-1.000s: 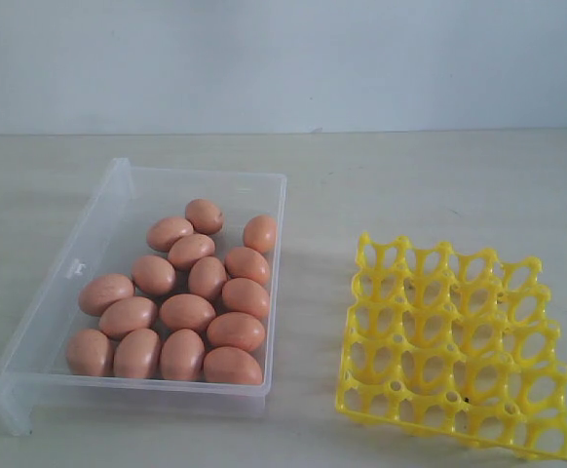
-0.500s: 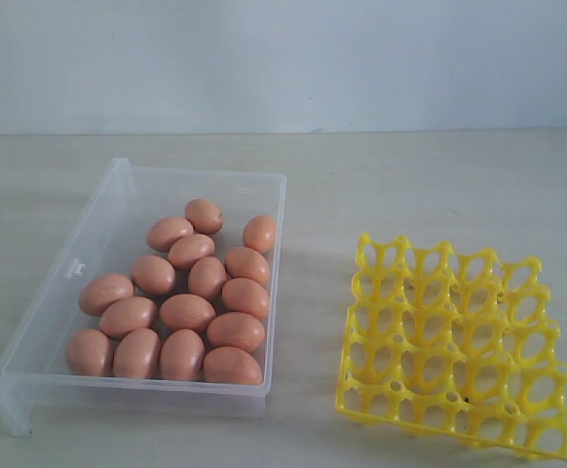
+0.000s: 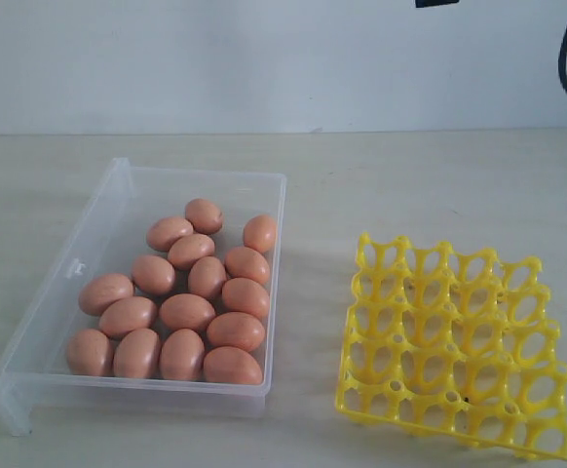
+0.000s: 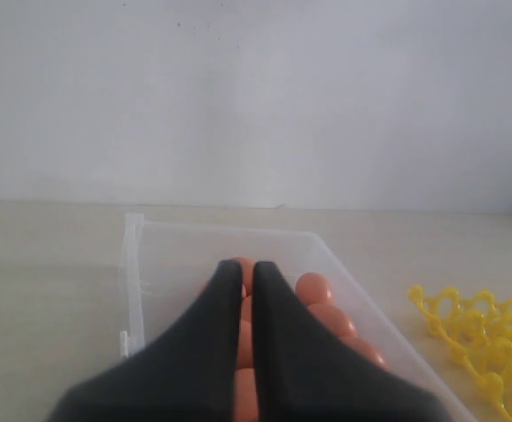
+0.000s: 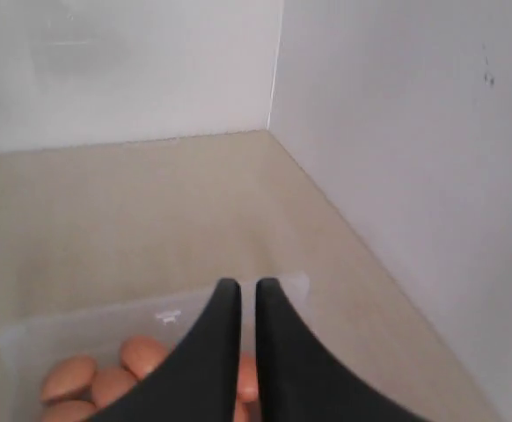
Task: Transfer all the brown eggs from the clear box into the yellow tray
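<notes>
Sixteen smooth orange-brown oval eggs (image 3: pixel 187 312)

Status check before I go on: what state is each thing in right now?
clear box: upright, open top
brown eggs: all sixteen lying inside the clear box
yellow tray: upright, every cup empty
left gripper: shut, holding nothing
right gripper: shut, holding nothing

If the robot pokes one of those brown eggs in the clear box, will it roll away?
Probably a little: the brown eggs look smooth and rounded, so one likely wobbles or rolls. Not far, though: neighbours crowd it and the clear box has walls. Smooth shells may slip when gripped.
</notes>
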`<state>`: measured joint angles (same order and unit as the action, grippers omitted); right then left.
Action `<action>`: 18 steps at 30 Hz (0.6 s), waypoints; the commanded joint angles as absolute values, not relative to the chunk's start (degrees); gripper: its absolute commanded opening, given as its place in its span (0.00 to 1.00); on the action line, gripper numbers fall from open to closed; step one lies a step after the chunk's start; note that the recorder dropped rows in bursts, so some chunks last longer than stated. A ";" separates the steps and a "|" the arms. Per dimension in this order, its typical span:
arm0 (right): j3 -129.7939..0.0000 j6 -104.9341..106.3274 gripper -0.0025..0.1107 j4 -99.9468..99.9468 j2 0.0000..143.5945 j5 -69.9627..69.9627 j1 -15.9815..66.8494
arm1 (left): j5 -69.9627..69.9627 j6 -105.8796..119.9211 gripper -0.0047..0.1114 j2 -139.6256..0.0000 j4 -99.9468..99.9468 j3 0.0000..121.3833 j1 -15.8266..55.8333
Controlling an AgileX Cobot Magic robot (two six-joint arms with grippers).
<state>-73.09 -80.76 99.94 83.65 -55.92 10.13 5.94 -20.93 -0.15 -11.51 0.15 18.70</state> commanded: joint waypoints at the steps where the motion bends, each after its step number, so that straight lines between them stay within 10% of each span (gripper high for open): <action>1: -73.96 -75.05 0.02 99.95 78.56 -35.82 10.35 | 5.89 -21.40 0.08 0.00 -11.38 0.00 19.15; 7: -73.29 -76.24 0.02 99.95 71.26 13.24 10.35 | 5.89 -21.40 0.08 0.00 -11.38 0.00 19.15; 13: -73.40 -21.64 0.02 68.70 72.17 54.18 10.35 | 5.89 -21.40 0.08 0.00 -11.38 0.00 19.15; 18: -73.40 9.25 0.02 2.26 73.92 47.37 10.81 | 5.65 -21.40 0.08 0.00 -11.38 0.00 19.15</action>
<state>-73.53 -4.99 28.06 73.01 50.91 10.35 5.94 -20.93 -0.15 -11.51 0.15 18.70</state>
